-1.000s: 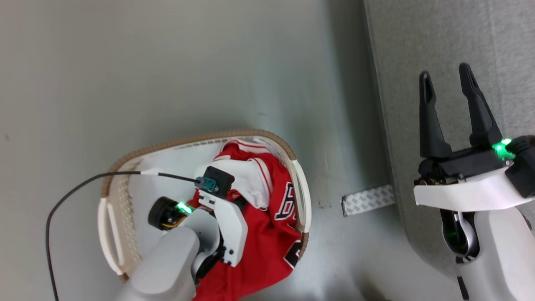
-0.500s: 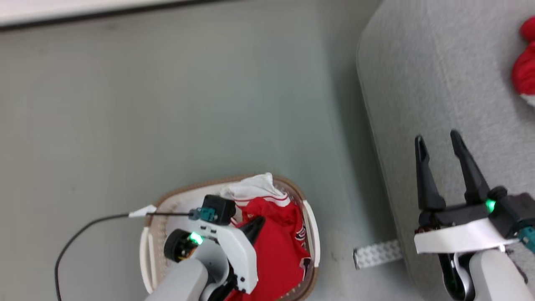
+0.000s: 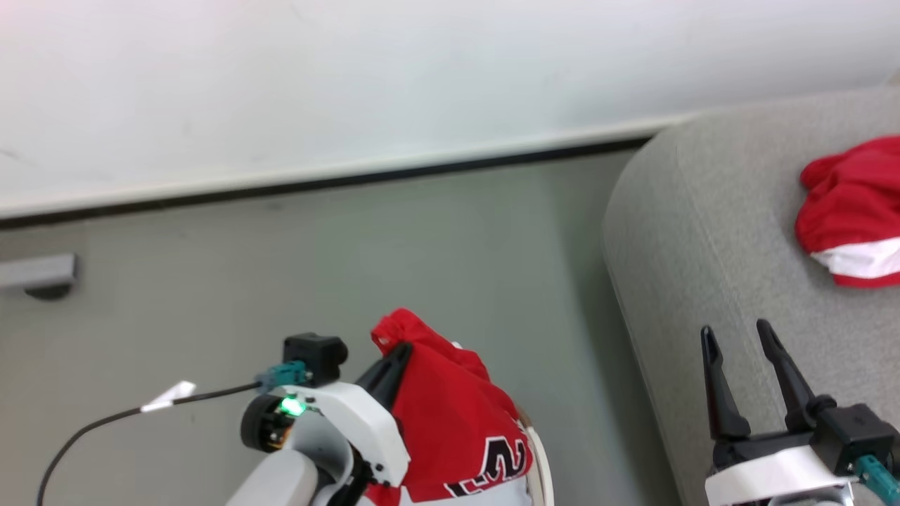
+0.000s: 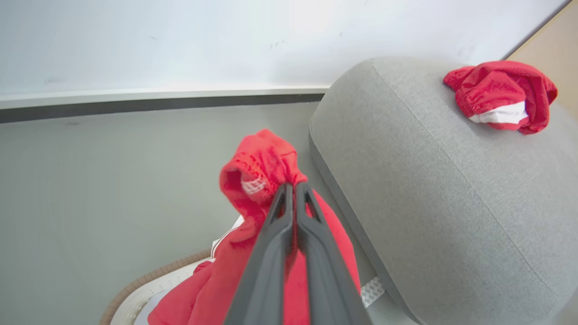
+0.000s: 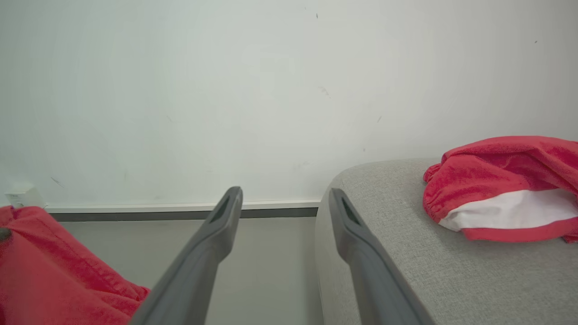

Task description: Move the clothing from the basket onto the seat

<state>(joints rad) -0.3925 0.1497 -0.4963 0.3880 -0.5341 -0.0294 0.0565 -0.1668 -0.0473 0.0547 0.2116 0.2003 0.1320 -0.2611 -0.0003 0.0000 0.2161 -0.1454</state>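
Note:
My left gripper (image 3: pixel 402 349) is shut on a red garment (image 3: pixel 450 414) with black-and-white lettering, and the cloth hangs from the tips above the basket (image 3: pixel 538 457). In the left wrist view the closed gripper (image 4: pixel 291 187) pinches a bunched red fold of the garment (image 4: pixel 257 167), with the basket's brown rim (image 4: pixel 144 282) below. The grey seat (image 3: pixel 703 232) stands to the right, and another red-and-white garment (image 3: pixel 851 204) lies on it. My right gripper (image 3: pixel 731 329) is open and empty over the seat's near edge.
A white wall with a dark baseboard (image 3: pixel 351 179) runs behind the grey floor. A grey block (image 3: pixel 35 274) sits at the far left. A black cable (image 3: pixel 105 422) trails from my left wrist. A patterned tape strip (image 4: pixel 372 291) lies by the seat's base.
The head camera has tilted up, bringing the wall and more of the seat into view. My left gripper has lifted the red garment up out of the basket. The right gripper stays open.

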